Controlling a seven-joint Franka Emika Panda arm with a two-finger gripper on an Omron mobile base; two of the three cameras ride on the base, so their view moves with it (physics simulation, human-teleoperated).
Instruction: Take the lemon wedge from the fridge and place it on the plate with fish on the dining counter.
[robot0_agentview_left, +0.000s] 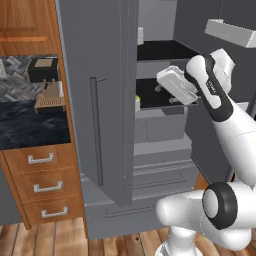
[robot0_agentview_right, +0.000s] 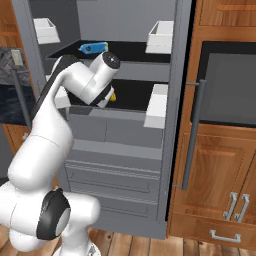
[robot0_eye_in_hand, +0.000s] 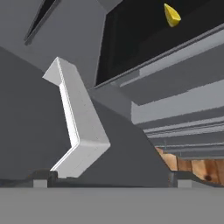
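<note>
1. Right, the fridge (robot0_agentview_right: 125, 135) stands with the right door swung wide and the left only partly open, and the arm is reaching in toward the black lower shelf (robot0_agentview_left: 150, 95).
2. Ahead of the jaws (robot0_eye_in_hand: 111, 177) and well off toward the top of the hand view sits the lemon wedge (robot0_eye_in_hand: 172, 15), bright yellow on that dark shelf, apart from the fingers.
3. Both dark tips (robot0_eye_in_hand: 43, 178) show far apart at the bottom of the hand view with nothing between them: spread wide, carrying nothing.
4. A white door bin (robot0_eye_in_hand: 76, 122) lies just in front of the jaws, between them and the shelf edge.
5. My read: this is the approach, pick not yet made. Next, the hand needs to push the left door further open from inside, line up on the wedge, and close gently on that tiny slice.
</note>
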